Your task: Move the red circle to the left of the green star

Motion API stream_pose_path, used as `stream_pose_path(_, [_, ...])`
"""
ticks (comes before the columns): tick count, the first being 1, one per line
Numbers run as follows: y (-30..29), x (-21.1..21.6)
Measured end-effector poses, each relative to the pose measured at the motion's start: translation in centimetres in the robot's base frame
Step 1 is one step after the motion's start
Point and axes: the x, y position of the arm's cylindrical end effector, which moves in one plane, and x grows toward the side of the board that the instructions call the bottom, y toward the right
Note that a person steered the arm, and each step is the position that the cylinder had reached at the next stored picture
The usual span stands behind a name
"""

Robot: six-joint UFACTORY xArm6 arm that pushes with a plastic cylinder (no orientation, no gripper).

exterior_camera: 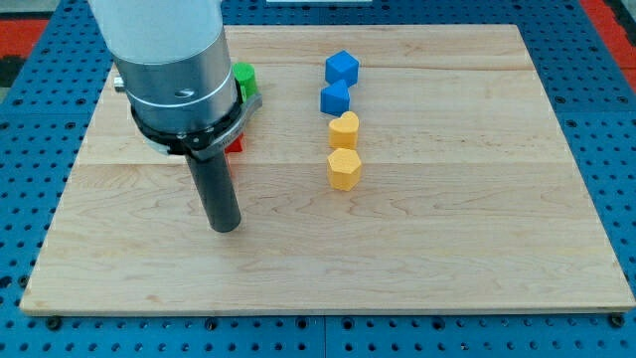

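Dark and straight, your tool is a rod with nothing to open or close, and my tip (227,227) rests on bare tabletop (477,249) left of centre, touching no block. Just beyond it toward the far-left corner, the arm's body hides most of a red block (235,145) and a green block (243,78), so you cannot tell their shapes. Well off toward the far edge's middle runs a line of blocks: blue cube (342,68), second blue block (336,97), yellow heart-like block (344,128), yellow hexagon (344,169).

Pale wooden board (477,199) — blue perforated surface (40,119) beneath.
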Motion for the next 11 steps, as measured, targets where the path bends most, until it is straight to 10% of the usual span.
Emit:
stream_pose_path(3, [-13.3, -1.0])
stream_pose_path(5, [-12.9, -1.1])
stream_pose_path(7, [-0.6, -1.2])
stream_pose_path(11, [-5.7, -13.5])
